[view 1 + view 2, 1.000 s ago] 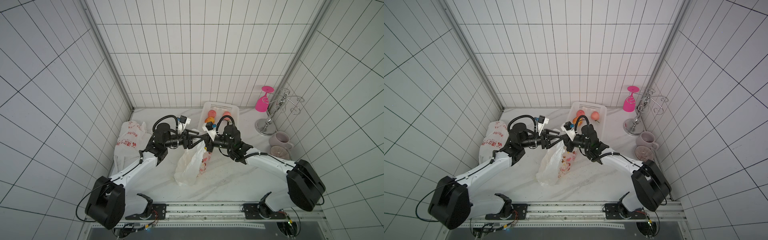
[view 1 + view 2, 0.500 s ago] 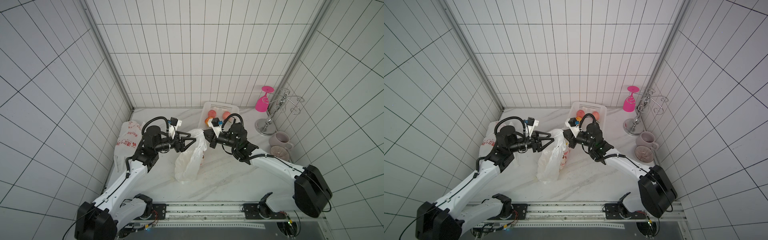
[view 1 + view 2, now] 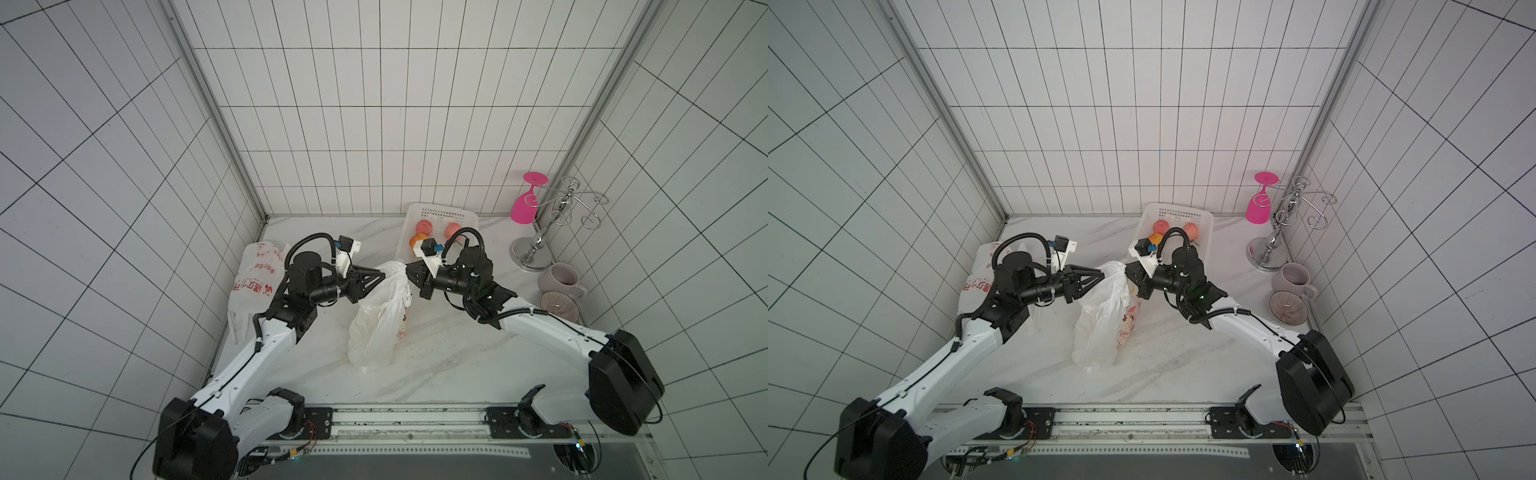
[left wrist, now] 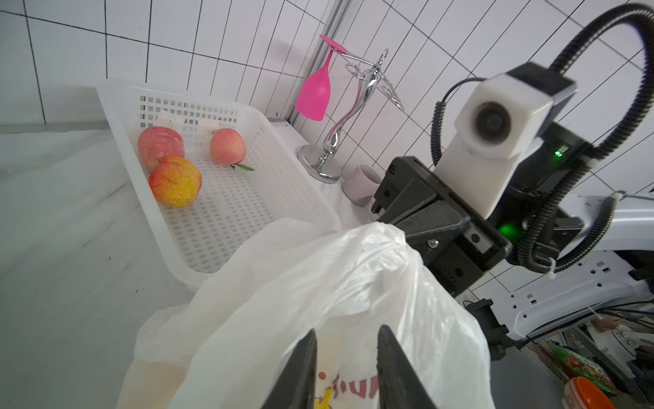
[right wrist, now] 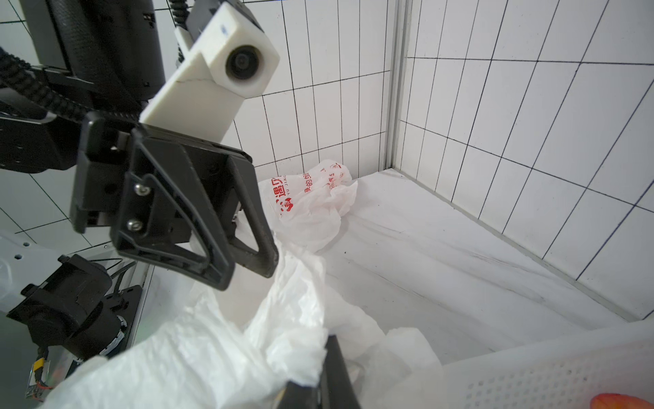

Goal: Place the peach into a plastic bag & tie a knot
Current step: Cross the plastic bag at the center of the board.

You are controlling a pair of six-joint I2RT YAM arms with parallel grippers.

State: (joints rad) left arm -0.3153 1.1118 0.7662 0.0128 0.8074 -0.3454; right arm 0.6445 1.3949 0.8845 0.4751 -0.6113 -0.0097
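A white plastic bag [image 3: 378, 324] with a red and yellow print stands mid-table; what is inside it is hidden. My right gripper [image 3: 409, 276] is shut on the bag's upper edge, and the film drapes over its fingers [image 5: 332, 354]. My left gripper [image 3: 380, 277] reaches the same top from the opposite side. Its jaws stand a narrow gap apart, and the bag [image 4: 318, 283] shows through that gap [image 4: 348, 331]. Three peaches [image 3: 424, 227] [image 3: 452, 229] [image 3: 417, 240] lie in the white basket [image 3: 440, 208] behind the right gripper.
Crumpled printed bags [image 3: 257, 278] lie against the left wall. At the right wall a pink glass [image 3: 525, 203] hangs on a metal rack [image 3: 536, 249]. A mug [image 3: 559, 280] and a bowl [image 3: 559, 305] sit in front of the rack.
The left gripper drew back to the left with wide jaws, then came back to the bag's top with its jaws narrowed. The right gripper kept its hold on the bag.
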